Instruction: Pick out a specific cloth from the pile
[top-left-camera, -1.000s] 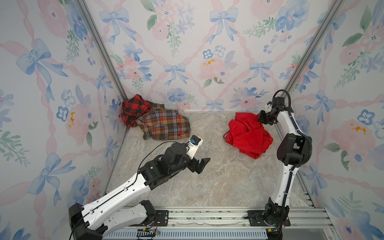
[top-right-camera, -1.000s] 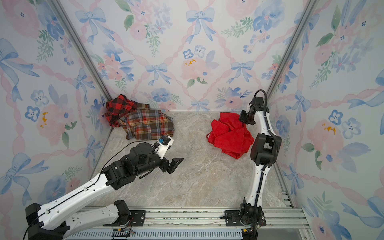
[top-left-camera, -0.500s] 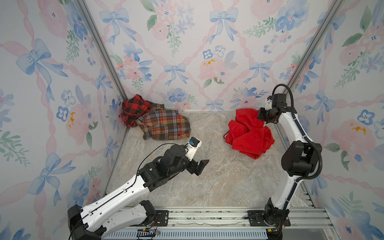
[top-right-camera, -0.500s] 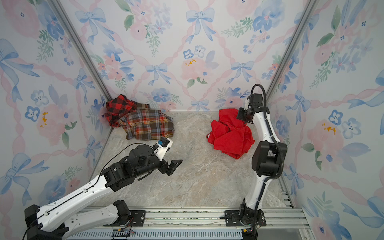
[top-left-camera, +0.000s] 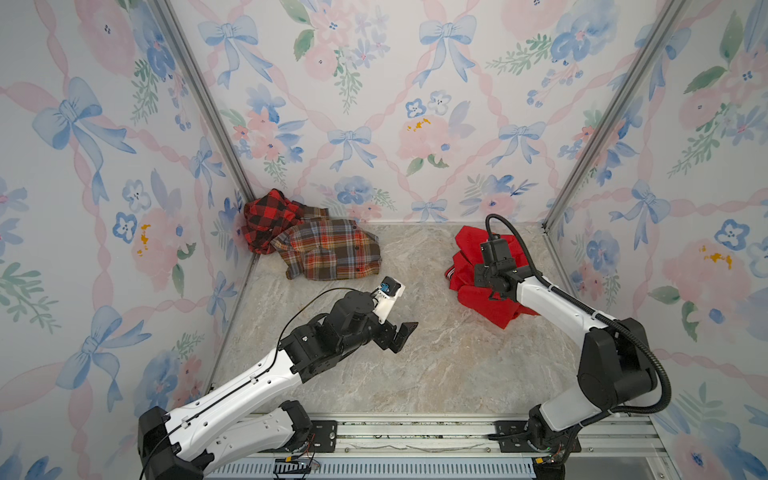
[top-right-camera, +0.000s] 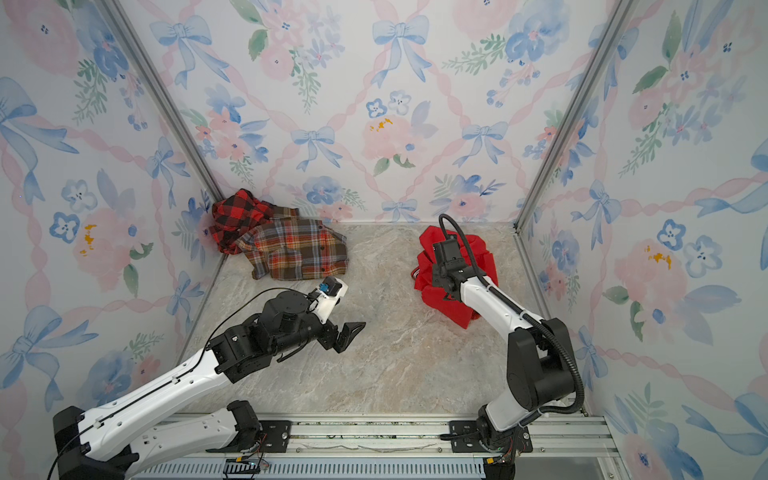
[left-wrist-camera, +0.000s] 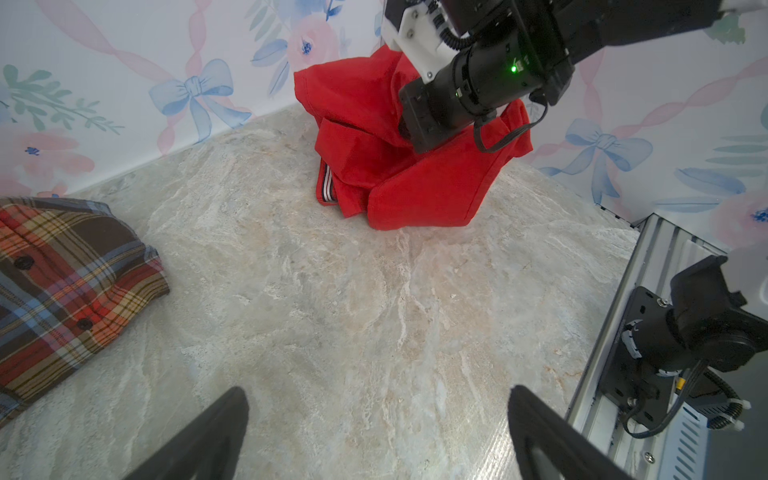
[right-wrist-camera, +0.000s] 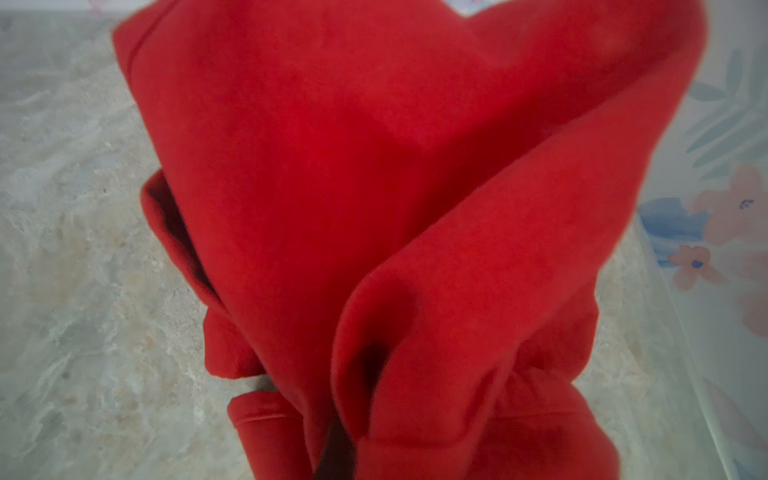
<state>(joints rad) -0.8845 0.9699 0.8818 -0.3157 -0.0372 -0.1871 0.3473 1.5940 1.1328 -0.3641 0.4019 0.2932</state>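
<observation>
Across the marble surface, the pile sits in the far left corner, the red cloth is bunched well apart by the right wall, its top pinched in the right claw, and the left claw gapes wide, empty.

The red cloth is soft matt fabric with a striped woven trim. The plaid shirt and checked cloth are matt woven cloth — the shirt's dark buttons smooth, slightly shiny. The tabletop is stone-look, smooth, low sheen. The walls carry a matt floral print. The corner posts and base rail are bare metal, satin finish. The arm shells are smooth, semi-gloss white plastic — the joints black and matt.
</observation>
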